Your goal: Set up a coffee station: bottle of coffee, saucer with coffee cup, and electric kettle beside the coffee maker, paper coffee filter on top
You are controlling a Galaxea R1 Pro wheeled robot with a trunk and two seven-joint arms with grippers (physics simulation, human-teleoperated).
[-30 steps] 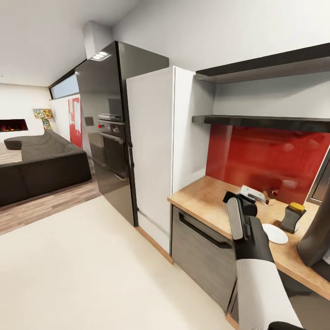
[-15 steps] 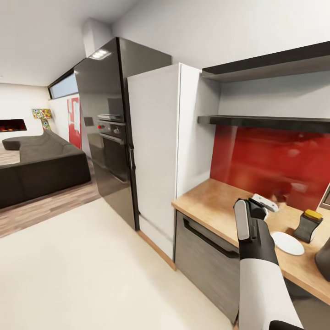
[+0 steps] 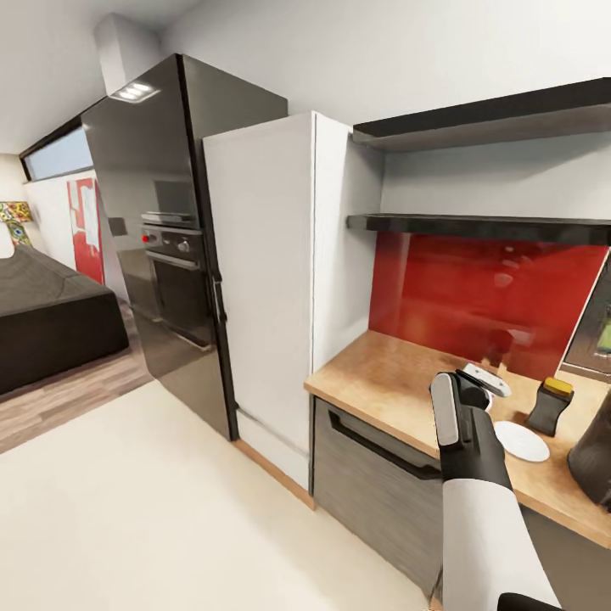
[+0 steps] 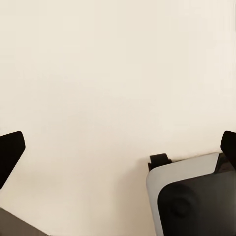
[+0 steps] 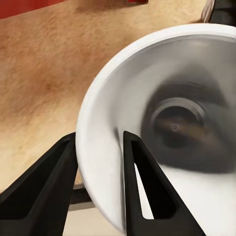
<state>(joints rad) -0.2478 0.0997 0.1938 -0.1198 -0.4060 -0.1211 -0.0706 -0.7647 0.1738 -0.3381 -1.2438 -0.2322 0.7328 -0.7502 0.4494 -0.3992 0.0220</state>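
My right gripper (image 3: 472, 383) is shut on the coffee cup (image 3: 486, 378), a white round cup held tilted just above the kitchen countertop (image 3: 382, 373). In the right wrist view its two black fingers (image 5: 147, 191) straddle the coffee cup's (image 5: 162, 123) rim, one inside and one outside. The white saucer (image 3: 522, 442) lies flat on the counter just right of the gripper. Behind it stands the bottle of coffee (image 3: 550, 406), dark with a yellow cap. The black kitchen shelf (image 3: 484, 225) hangs above. My left gripper (image 4: 118, 147) is open over cream floor.
A dark rounded object (image 3: 596, 458) stands on the counter at the right edge. A white fridge (image 3: 271, 280) and a black oven tower (image 3: 161, 246) flank the counter's left end. Grey cabinet fronts (image 3: 382, 484) sit below. A dark sofa (image 3: 47, 314) is far left.
The whole picture has shifted, so the camera has moved. My right gripper still holds the cup at about the same spot left of the saucer.
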